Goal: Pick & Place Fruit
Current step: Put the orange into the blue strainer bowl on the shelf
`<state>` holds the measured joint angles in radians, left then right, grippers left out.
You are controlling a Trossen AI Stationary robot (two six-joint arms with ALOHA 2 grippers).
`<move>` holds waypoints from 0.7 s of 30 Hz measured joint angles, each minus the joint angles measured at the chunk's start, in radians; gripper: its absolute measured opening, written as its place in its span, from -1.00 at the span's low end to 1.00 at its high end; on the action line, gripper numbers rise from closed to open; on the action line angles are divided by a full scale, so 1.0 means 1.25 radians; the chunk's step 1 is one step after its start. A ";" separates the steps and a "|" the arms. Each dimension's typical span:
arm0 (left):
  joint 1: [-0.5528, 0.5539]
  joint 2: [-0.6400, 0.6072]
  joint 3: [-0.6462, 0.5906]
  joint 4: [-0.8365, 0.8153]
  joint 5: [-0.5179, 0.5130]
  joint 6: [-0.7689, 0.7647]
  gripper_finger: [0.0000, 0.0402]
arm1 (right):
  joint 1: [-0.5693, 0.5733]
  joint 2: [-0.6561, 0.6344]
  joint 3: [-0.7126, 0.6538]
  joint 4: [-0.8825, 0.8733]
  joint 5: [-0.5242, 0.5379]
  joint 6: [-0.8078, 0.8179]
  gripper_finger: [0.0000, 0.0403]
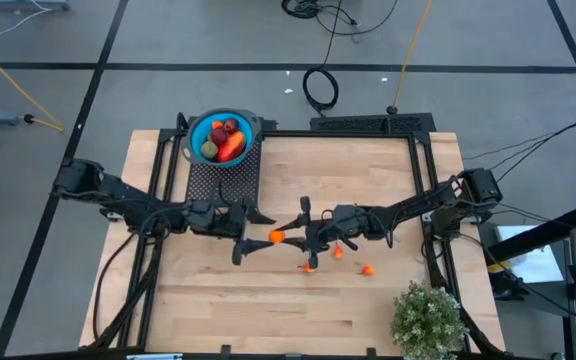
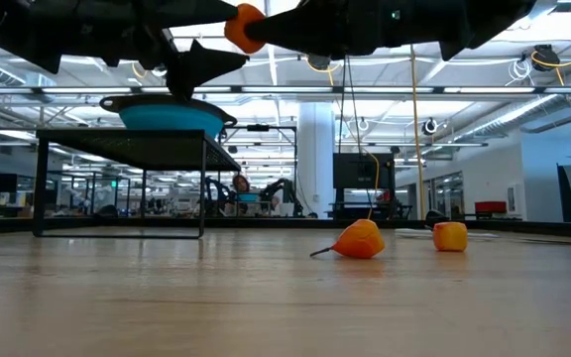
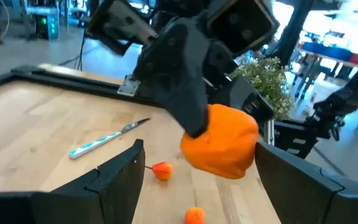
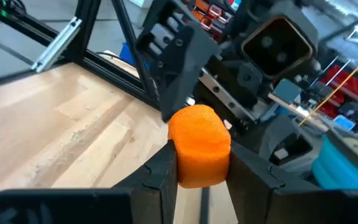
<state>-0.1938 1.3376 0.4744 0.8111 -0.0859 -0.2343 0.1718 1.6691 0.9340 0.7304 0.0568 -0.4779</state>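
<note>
With the left gripper (image 1: 251, 238) spread wide around the orange fruit (image 1: 277, 237) that the right gripper (image 1: 290, 232) pinches in mid-air above the bench (image 1: 368, 310), a mistimed handover could, I judge, drop it among the loose orange pieces (image 1: 339, 252) instead of the blue bowl (image 1: 200, 127).

A blue bowl (image 1: 196, 129) sits on a black mesh stand (image 1: 220, 178) at the worktop's (image 1: 218, 300) far edge, toward the far left corner. A bushy green potted plant (image 1: 428, 320) stands at the near right corner. A thin silvery-blue utensil (image 3: 106, 137) lies flat on the wood. Beyond the worktop, cables (image 1: 320, 88) trail across the grey floor (image 1: 118, 40).
</note>
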 joint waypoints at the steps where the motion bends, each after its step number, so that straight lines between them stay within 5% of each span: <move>1: 0.004 0.000 0.000 0.000 0.001 -0.017 0.48 | 0.001 0.000 0.000 0.001 0.002 -0.012 -0.47; 11: 0.038 0.000 -0.001 -0.001 0.026 -0.188 0.48 | 0.020 0.000 0.000 0.009 0.071 -0.073 -0.47; 21: 0.039 0.000 0.009 0.007 0.033 -0.211 0.48 | 0.021 0.009 0.000 0.026 0.098 -0.090 -0.47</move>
<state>-0.1452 1.3376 0.4854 0.8198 -0.0452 -0.4986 0.1986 1.6810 0.9340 0.7631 0.1799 -0.5903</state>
